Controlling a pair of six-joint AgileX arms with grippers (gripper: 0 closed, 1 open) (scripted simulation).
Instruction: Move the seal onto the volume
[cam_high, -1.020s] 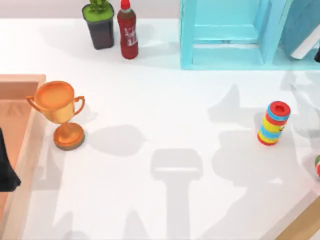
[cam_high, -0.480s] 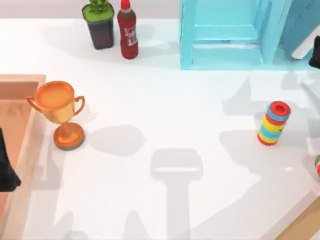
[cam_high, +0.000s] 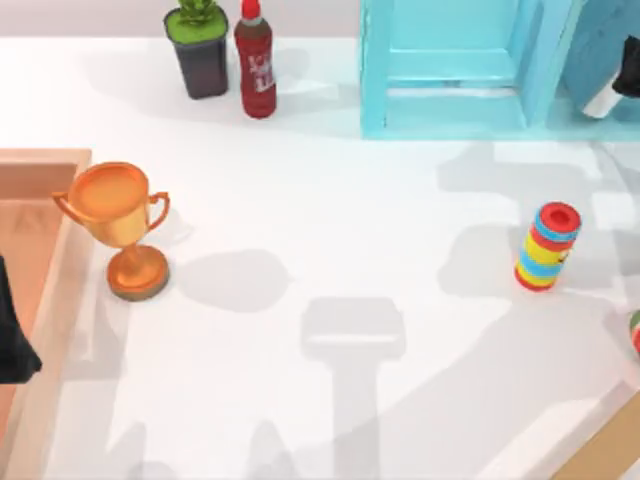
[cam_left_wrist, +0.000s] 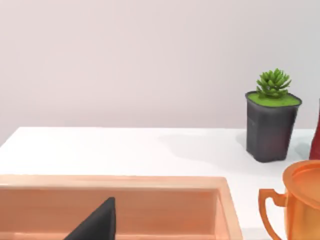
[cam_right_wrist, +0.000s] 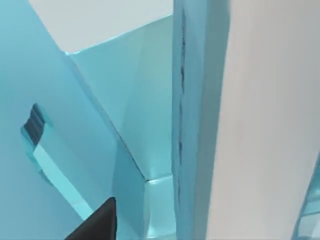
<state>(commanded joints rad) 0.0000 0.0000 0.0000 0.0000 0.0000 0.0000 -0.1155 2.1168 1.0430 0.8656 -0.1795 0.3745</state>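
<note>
One teal-blue book (cam_high: 600, 50), stiff, heavy, leaning in my shelf unit (cam_high: 450, 70); right gripper (cam_high: 628, 80) beside it, finger state untellable.

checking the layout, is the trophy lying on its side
No, in the top view the trophy stands upright on its round base, cup opening up, beside the wooden tray at the table's left.

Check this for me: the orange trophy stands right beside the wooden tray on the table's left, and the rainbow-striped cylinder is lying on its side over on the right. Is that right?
Not quite. The rainbow-striped cylinder is standing upright, not lying on its side; the top view shows its red top facing up. The rest holds: it is on the table's right, and the orange trophy stands right beside the wooden tray on the left.
</note>
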